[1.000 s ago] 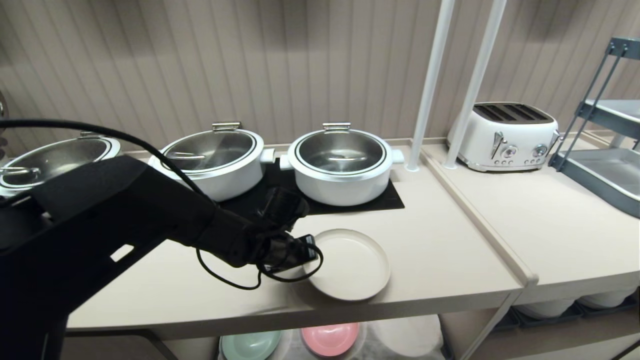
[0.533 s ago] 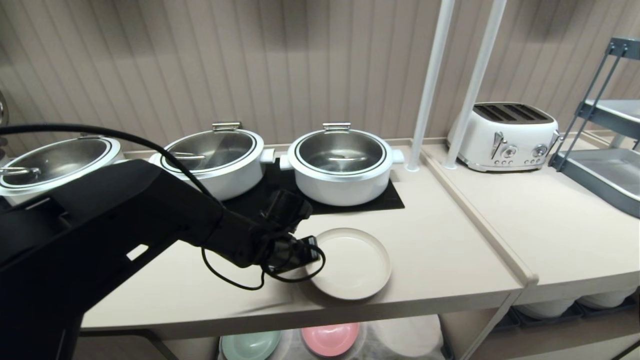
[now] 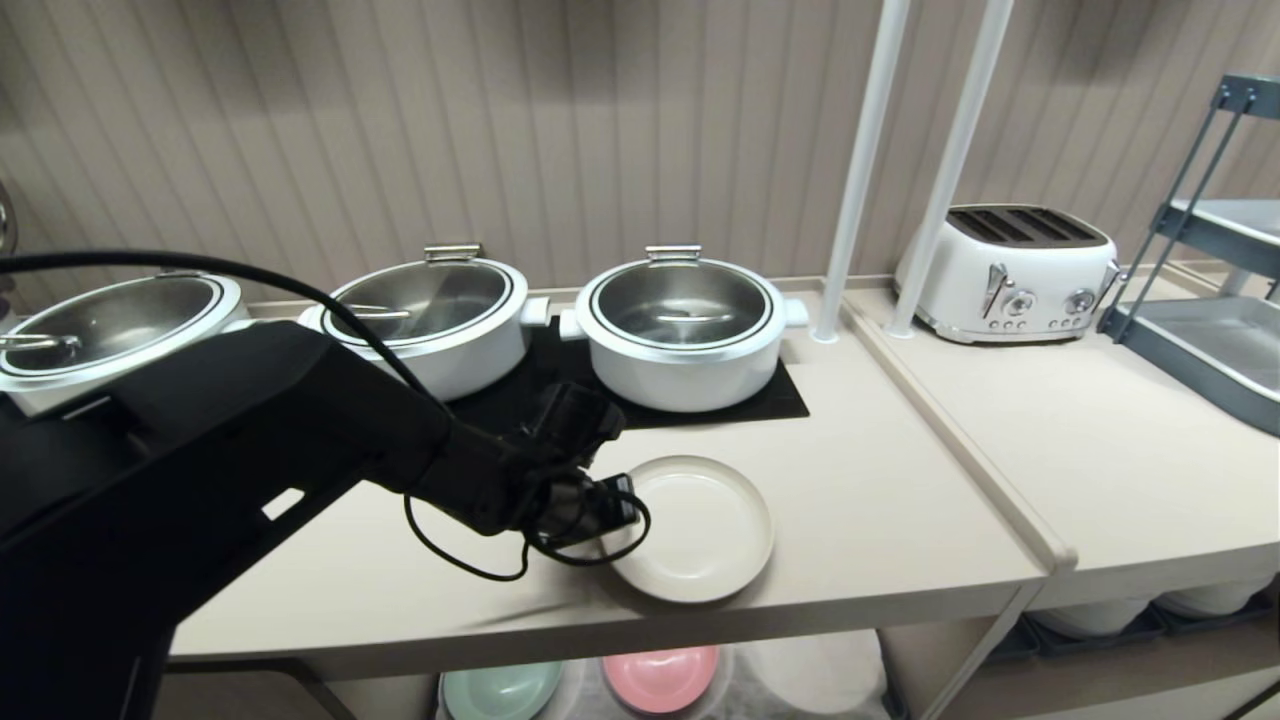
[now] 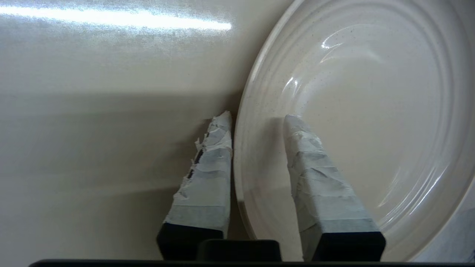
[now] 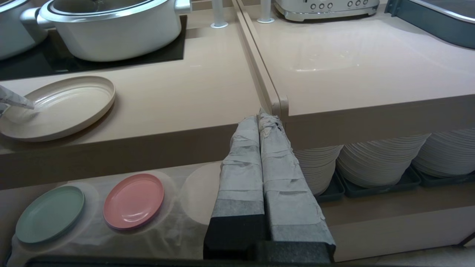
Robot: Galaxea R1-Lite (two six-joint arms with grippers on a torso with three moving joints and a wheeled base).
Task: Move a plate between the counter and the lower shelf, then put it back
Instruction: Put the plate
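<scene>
On the counter [image 3: 880, 520], head view: plate [image 3: 700, 528] lying flat, its nine-o'clock rim hidden behind left gripper [image 3: 628, 502]; pots at twelve.

Left wrist: jaws parted, straddling rim, one finger [image 4: 319, 178] inside.

Right wrist: right gripper [image 5: 262, 120] closed, empty; lower shelf [image 5: 178, 222] partly blocked.

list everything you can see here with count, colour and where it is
plate: 1, cream-beige, on the counter near its front edge
counter: 1, pale beige, in front of the robot
lidded pots: 3, white with steel lids, at the back of the counter
hob panel: black, under the pots
toaster: 1, white, on the adjoining top
poles: 2, white, beside the toaster
lower shelf: white cloth, under the counter
mint-green plate: 1, on the cloth
pink plate: 1, beside the green one
white plate stacks: 3 visible, dark trays, neighbouring bay
left gripper: fingers apart, straddling the plate's rim
right gripper: shut, facing the counter front
</scene>
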